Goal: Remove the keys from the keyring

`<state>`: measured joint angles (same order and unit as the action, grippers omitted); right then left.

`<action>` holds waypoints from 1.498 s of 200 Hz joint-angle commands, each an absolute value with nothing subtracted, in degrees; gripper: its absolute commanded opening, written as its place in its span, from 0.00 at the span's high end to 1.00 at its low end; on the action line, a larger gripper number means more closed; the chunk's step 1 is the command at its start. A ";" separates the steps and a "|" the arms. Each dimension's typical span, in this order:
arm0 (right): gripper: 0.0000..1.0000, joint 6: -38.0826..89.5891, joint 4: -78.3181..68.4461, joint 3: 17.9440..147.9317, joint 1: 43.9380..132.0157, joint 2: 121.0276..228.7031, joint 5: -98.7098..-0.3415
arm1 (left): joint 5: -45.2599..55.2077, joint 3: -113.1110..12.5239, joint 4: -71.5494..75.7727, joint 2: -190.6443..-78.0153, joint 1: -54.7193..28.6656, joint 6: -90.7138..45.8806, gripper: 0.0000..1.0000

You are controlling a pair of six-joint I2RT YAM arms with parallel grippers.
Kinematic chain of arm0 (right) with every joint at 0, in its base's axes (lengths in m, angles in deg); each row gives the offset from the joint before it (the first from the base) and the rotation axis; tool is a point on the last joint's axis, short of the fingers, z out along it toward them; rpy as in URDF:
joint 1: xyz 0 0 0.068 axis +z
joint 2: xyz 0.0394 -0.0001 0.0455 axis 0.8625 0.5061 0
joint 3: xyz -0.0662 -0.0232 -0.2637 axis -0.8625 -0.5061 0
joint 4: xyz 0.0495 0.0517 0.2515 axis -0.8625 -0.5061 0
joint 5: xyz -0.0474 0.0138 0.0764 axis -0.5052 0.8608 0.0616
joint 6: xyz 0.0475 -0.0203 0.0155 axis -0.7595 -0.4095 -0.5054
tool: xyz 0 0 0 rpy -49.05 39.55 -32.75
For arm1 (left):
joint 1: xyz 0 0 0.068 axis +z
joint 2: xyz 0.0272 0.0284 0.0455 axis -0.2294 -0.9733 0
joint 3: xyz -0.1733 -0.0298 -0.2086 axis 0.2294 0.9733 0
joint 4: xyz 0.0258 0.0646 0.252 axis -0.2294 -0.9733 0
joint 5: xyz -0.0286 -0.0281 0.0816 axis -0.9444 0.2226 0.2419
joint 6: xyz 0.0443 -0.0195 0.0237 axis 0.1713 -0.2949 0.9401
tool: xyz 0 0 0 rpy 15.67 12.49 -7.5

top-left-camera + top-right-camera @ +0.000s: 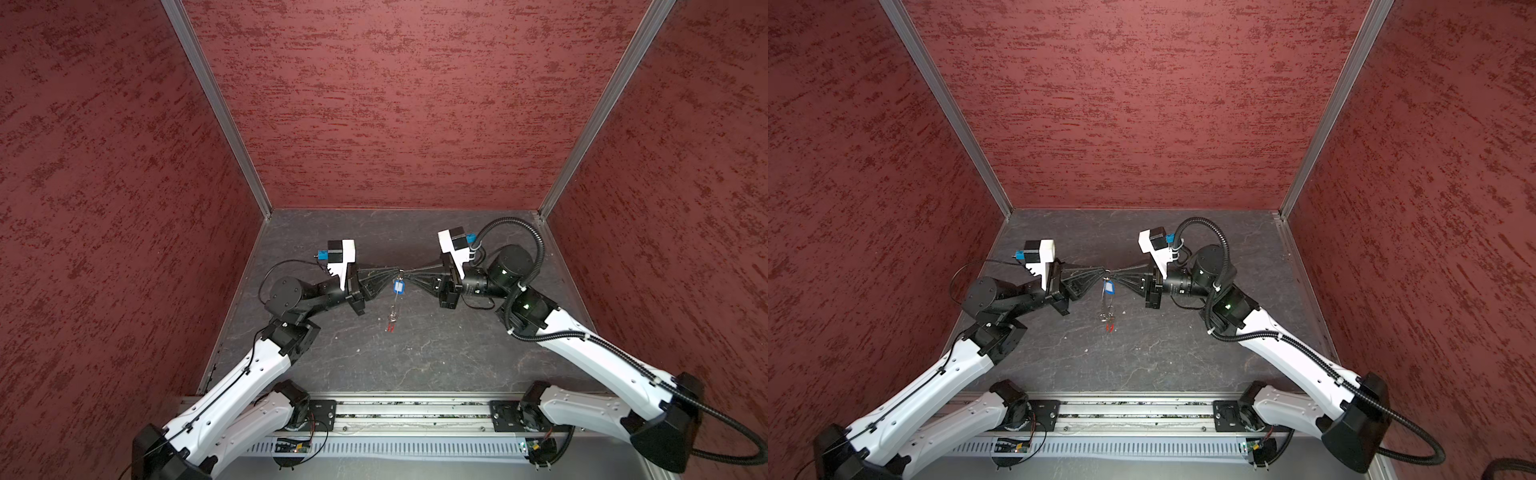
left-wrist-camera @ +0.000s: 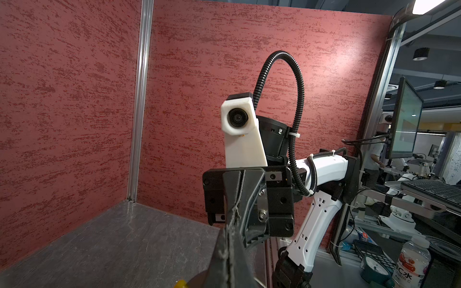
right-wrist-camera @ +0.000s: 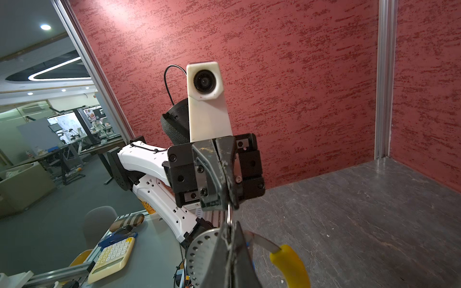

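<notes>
The keyring [image 1: 396, 303] hangs in mid-air over the middle of the table [image 1: 457, 353], pinched at its top by the left gripper [image 1: 395, 272], the right gripper [image 1: 409, 274] with jaws pressed together just beside, and this light, stiff, slippery wire looks best held near the blue-tagged key [image 1: 398, 286].

In both top views the keys [image 1: 392, 319] are too small to be told apart. The keyring [image 3: 289, 264] is cut off by the right wrist view's edge, its wire hidden behind the right pincer [image 3: 230, 229].
</notes>
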<state>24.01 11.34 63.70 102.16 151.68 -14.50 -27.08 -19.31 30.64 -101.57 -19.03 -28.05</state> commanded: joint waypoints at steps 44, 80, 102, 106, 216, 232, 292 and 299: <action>1.00 30.61 -1.19 67.72 96.35 150.77 -7.95 | -24.65 -21.56 18.82 -98.81 -19.26 -27.23 0.57; 1.00 37.68 -9.48 70.28 94.60 151.80 -3.47 | -25.74 -27.97 2.67 -99.13 -18.99 -24.46 0.55; 1.00 40.17 -12.68 72.13 94.49 152.78 -1.71 | -27.63 -32.87 -6.43 -101.83 -18.91 -23.21 0.56; 1.00 40.50 -13.07 72.50 94.49 152.95 -1.32 | -28.25 -33.41 -7.31 -102.32 -18.91 -23.16 0.57; 1.00 44.27 -20.20 78.81 94.53 155.88 -0.48 | -33.72 -38.96 -13.22 -107.17 -18.19 -22.82 0.80; 1.00 44.40 -20.45 78.87 94.55 156.04 -0.94 | -34.06 -38.91 -12.33 -107.12 -18.20 -23.04 0.81; 1.00 44.42 -20.42 79.33 94.57 156.32 -1.39 | -35.05 -38.80 -11.42 -107.76 -18.35 -23.38 0.91; 1.00 44.30 -20.38 79.41 94.57 156.39 -1.39 | -35.05 -38.69 -11.28 -107.82 -18.45 -23.39 0.91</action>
